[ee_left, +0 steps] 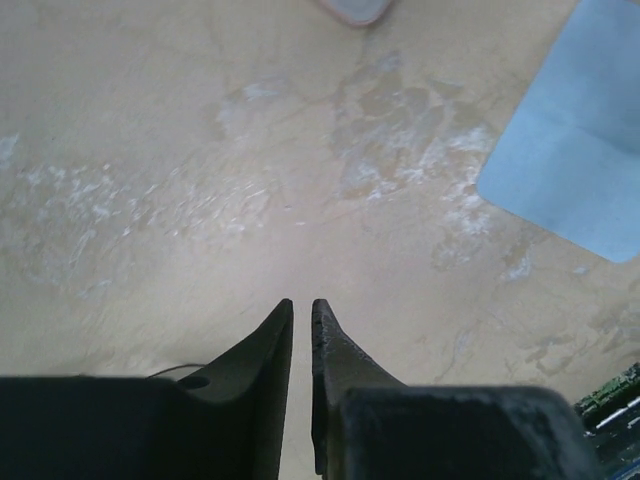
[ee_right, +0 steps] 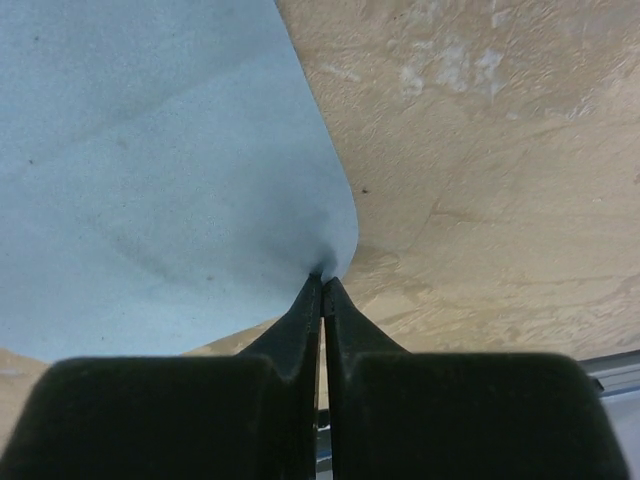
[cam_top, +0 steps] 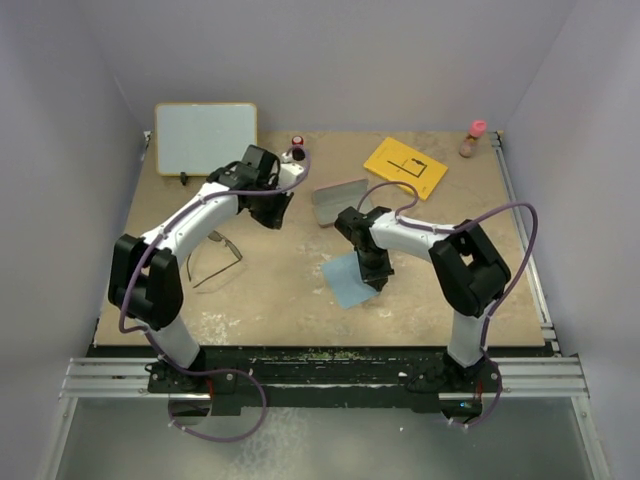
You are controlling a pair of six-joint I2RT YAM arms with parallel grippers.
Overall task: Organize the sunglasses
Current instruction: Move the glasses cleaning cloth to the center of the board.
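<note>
The sunglasses (cam_top: 214, 259) lie on the tabletop (cam_top: 290, 305) at the left, well apart from the case (cam_top: 340, 201). The right gripper (ee_right: 322, 281) is pinched on a corner of the light blue cloth (ee_right: 150, 150). The left gripper (ee_left: 302, 306), barely parted, holds nothing. Most of the tidying seems left to do

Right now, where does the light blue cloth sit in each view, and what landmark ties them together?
Top external: light blue cloth right of centre, under the right hand.
Left wrist: cloth at the upper right edge.
Right wrist: cloth fills the upper left, corner pinched in the right hand.
Shared landmark: the scuffed tan tabletop.
</note>
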